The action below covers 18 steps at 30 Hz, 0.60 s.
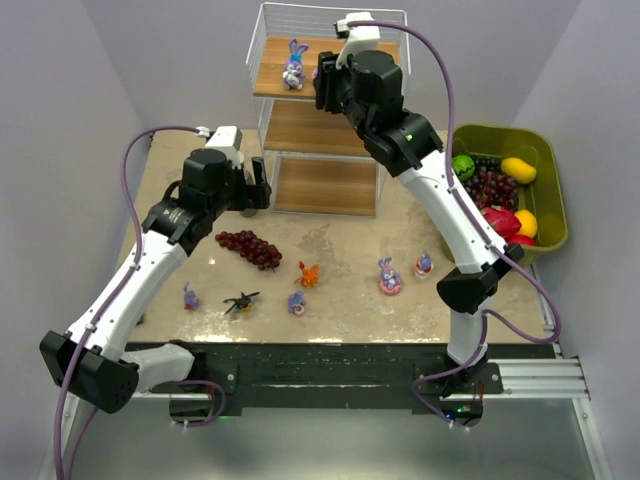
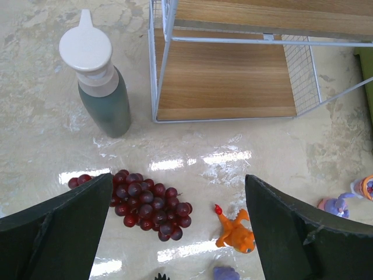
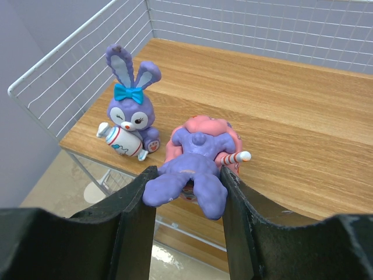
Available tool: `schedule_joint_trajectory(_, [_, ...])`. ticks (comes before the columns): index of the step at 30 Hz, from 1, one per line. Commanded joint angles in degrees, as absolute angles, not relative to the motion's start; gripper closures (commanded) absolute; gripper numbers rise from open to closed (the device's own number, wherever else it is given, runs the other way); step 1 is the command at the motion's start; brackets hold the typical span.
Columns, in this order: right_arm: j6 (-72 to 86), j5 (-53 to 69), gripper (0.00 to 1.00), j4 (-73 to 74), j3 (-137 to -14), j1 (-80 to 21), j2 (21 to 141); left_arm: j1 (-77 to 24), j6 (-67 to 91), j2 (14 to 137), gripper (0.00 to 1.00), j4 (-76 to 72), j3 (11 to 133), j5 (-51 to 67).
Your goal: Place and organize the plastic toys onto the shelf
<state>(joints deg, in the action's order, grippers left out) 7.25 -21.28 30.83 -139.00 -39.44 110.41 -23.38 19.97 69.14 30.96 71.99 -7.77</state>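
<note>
The shelf (image 1: 325, 130) is a white wire rack with wooden boards at the back of the table. A purple bunny with a blue bow (image 3: 129, 119) stands near the front left of its top board (image 3: 291, 116). Beside it, at the board's front edge, my right gripper (image 3: 187, 175) is shut on a purple bunny with a pink ring (image 3: 195, 146). My left gripper (image 2: 178, 233) hangs open over the table, left of the orange creature (image 2: 236, 230). More plastic toys lie on the table: a black bug (image 1: 240, 301), small purple figures (image 1: 190, 296) (image 1: 297, 303) and ringed bunnies (image 1: 388, 277) (image 1: 424, 264).
A dark red grape bunch (image 2: 145, 204) lies under the left gripper's left finger. A grey-green bottle with a white cap (image 2: 102, 93) stands left of the shelf's bottom board (image 2: 227, 81). An olive-green bin of fruit (image 1: 548, 180) sits at the right.
</note>
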Motion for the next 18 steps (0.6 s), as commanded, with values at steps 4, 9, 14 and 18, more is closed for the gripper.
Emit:
schedule_joint_trajectory(4, [8.7,-23.1,0.8,29.4,-143.6,-39.0,109.7,-23.1,19.3,69.5,0.0,28.7,71.6,-8.3])
schedule_joint_trajectory(9, [9.8,-22.2,0.77,30.1,-144.0,-38.5,110.2,-23.1,19.3,69.4,0.0,28.9,71.7,-8.2])
schedule_joint_trajectory(14, [11.5,-21.4,0.75,30.9,-144.1,-38.1,110.4,-23.1,19.6,69.2,0.0,29.2,71.5,-8.2])
schedule_joint_trajectory(18, [13.3,-20.7,0.73,32.6,-145.0,-37.8,110.4,-23.1,20.0,68.7,0.0,29.4,70.8,-8.1])
